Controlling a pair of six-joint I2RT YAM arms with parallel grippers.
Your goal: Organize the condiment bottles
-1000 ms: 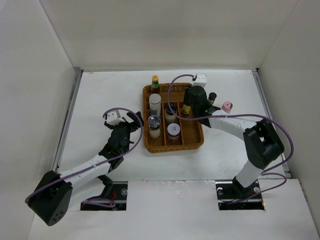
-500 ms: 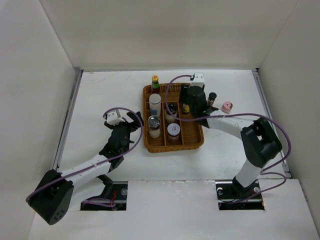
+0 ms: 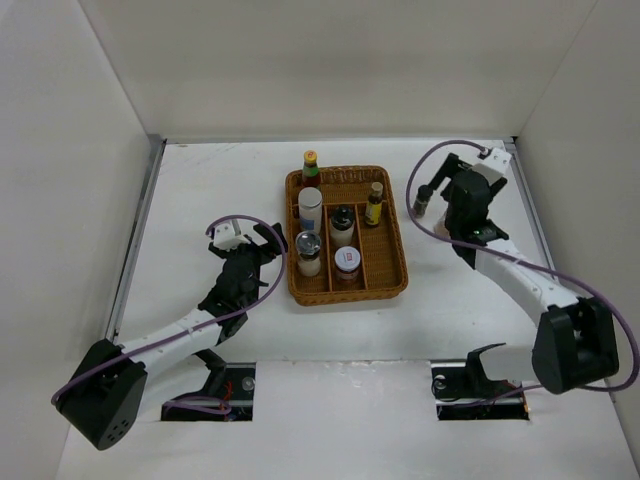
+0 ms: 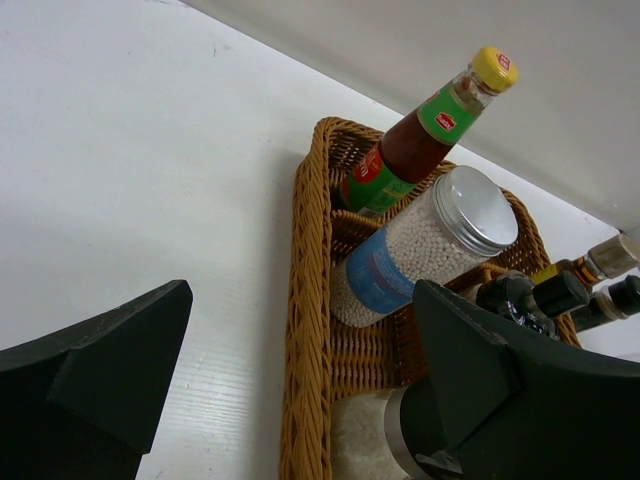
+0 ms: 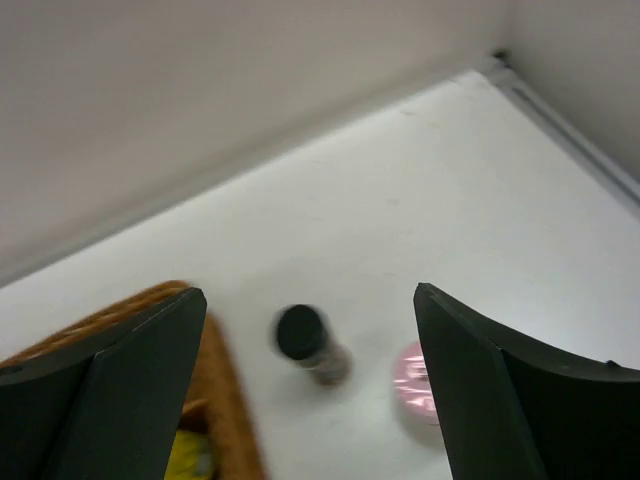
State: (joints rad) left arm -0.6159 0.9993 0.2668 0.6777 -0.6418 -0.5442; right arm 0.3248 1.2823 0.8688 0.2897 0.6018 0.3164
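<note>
The wicker tray (image 3: 346, 296) holds several condiment bottles: a yellow-capped red sauce bottle (image 3: 311, 164), a silver-lidded jar of white beads (image 3: 310, 206), a shaker (image 3: 308, 250), a black-capped bottle (image 3: 342, 222), a white-lidded jar (image 3: 347, 262) and a tan-capped bottle (image 3: 374, 203). Right of the tray a black-capped bottle (image 3: 422, 197) stands on the table. My right gripper (image 3: 446, 190) hangs open above it; in its wrist view that bottle (image 5: 306, 342) and a pink cap (image 5: 412, 378) lie between the fingers, blurred. My left gripper (image 3: 262, 246) rests open at the tray's left rim (image 4: 303, 230).
White walls close in the table on three sides, and a metal strip (image 3: 136, 235) runs along the left edge. The right arm's purple cable (image 3: 420, 170) loops beside the tray's right rim. Bare table lies left of the left arm and in front of the tray.
My right gripper has opened, left the tan-capped bottle standing in the tray's right compartment, and swung right, off the tray to above the table. The left arm has not moved.
</note>
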